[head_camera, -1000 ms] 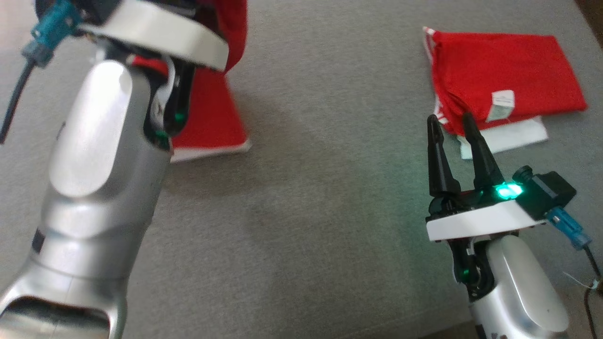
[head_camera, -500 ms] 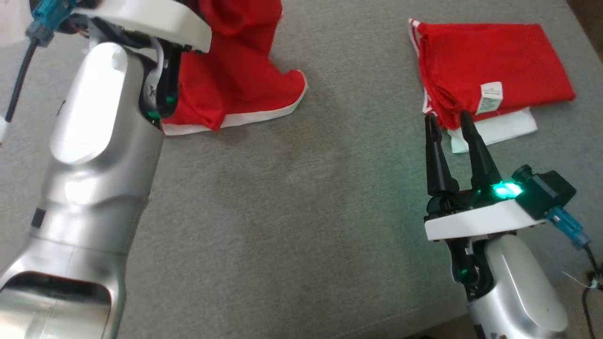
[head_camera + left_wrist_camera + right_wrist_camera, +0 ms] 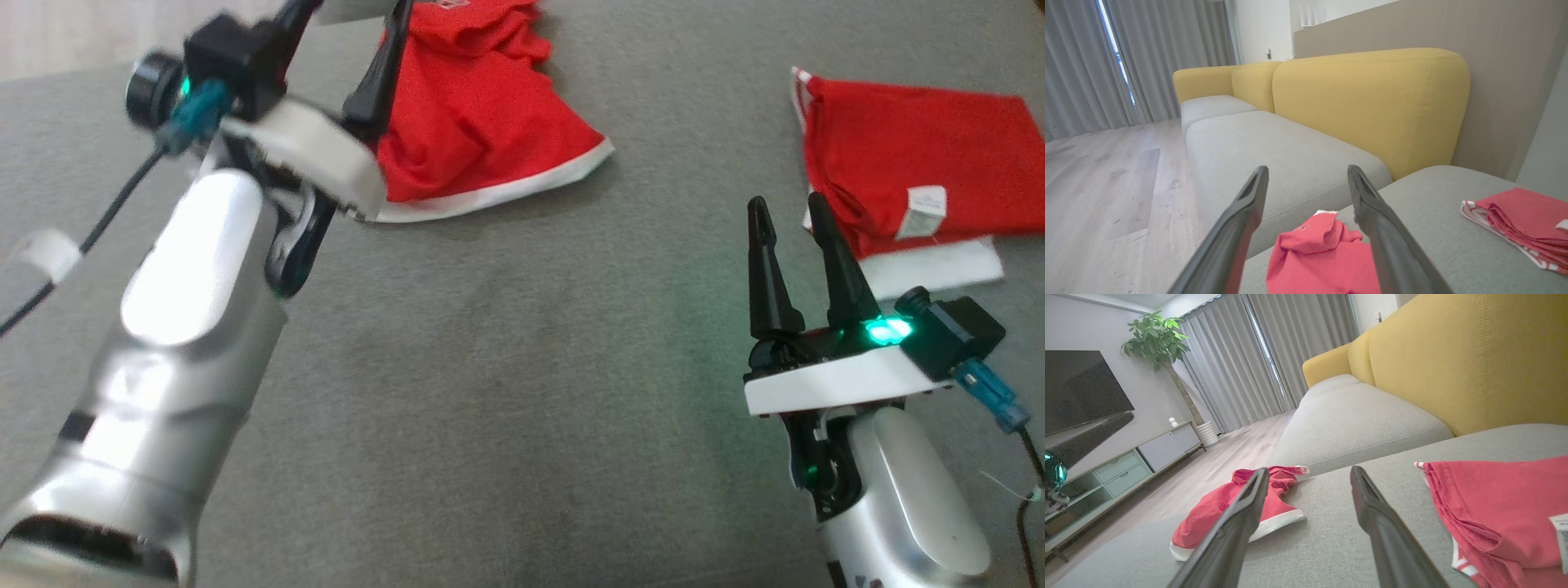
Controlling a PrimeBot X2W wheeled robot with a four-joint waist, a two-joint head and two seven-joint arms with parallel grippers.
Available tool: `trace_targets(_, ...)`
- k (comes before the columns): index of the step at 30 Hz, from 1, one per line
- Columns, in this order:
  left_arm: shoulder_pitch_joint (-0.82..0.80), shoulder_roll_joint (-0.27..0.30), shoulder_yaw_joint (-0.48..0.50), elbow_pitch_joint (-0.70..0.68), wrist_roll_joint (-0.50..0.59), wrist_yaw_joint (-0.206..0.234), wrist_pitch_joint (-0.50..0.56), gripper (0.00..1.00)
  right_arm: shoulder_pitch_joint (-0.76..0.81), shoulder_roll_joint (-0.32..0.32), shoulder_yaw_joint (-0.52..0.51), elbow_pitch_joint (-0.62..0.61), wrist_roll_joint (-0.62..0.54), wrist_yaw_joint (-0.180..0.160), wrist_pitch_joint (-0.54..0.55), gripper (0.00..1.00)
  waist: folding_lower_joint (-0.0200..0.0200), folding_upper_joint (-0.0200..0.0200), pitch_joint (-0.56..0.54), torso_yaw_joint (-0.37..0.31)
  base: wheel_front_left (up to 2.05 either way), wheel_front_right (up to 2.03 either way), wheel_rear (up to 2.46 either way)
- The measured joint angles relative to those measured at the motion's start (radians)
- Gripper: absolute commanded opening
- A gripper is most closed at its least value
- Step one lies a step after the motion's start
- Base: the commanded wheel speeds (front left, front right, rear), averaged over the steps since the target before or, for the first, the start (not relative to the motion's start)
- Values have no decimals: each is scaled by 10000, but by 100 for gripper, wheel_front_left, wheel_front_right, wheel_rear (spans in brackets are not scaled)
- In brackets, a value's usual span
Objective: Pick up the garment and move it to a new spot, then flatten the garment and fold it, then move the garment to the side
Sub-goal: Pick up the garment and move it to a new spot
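The red fabric garment with a white hem (image 3: 482, 122) lies crumpled at the far left of the grey fabric sofa seat cushion (image 3: 522, 367), near the cushion's far edge. In the left wrist view it sits bunched directly below the spread fingers.

Left gripper (image 3: 343, 41): jaws released and spread wide above the garment, with nothing between them. One second ago the jaws were clenched and the cloth hung from them, partly hidden behind the arm. Half a second ago the cloth was already settling on the cushion. The drop is therefore complete.

Judgement: the "move to a new spot" step is done. Flattening comes next, since the cloth lies in a heap with only its hem edge spread out.

Right gripper (image 3: 788, 212): jaws released and empty, hovering over bare cushion at the right. Its pose is unchanged across the three head pictures.

Folded red garment with a white label (image 3: 906, 155): lies flat at the far right, just beyond the right fingertips, untouched. Its new place in the head view matches a shift of the whole picture, so the camera moved, not the cloth.

Advisory: spreading the heap likely calls for both grippers on opposite edges. A single pinch could drag it off the cushion's far edge.
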Motion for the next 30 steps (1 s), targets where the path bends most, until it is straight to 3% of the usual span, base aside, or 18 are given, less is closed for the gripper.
trace_targets(4,578,324,69,-165,-127,54,-309,100,45,0,-92,31,-17,0,0,100,0,0,-213,328,0,0,0)
trace_targets(8,1407,562,497,-627,-443,453,-936,100,132,0,-299,44,-119,0,0,100,-1,0,-448,673,0,0,0)
trace_targets(12,2808,926,744,-1482,-752,460,-1507,100,392,0,-464,71,-359,0,-12,100,-1,0,-628,1074,0,0,0)
trace_targets(15,4073,1110,819,-2138,-750,769,-1741,100,709,2,-545,226,-562,0,-12,100,-1,0,-779,1372,0,0,0)
trace_targets(19,5518,1016,1049,-2949,-750,1271,-1896,100,931,2,-761,320,-621,0,-12,100,-2,0,-995,1724,0,0,0)
trace_targets(23,6624,545,1325,-3521,-775,1718,-1942,100,936,2,-708,387,-709,0,-12,100,-2,0,-1191,1934,0,0,0)
trace_targets(27,7503,56,1946,-4199,-629,1848,-1973,100,938,4,-725,476,-780,0,-12,100,-2,0,-1235,1971,0,0,0)
trace_targets(30,7725,-35,2075,-4311,-345,1695,-1973,100,931,4,-782,529,-838,0,-12,100,0,0,-1164,2028,0,0,0)
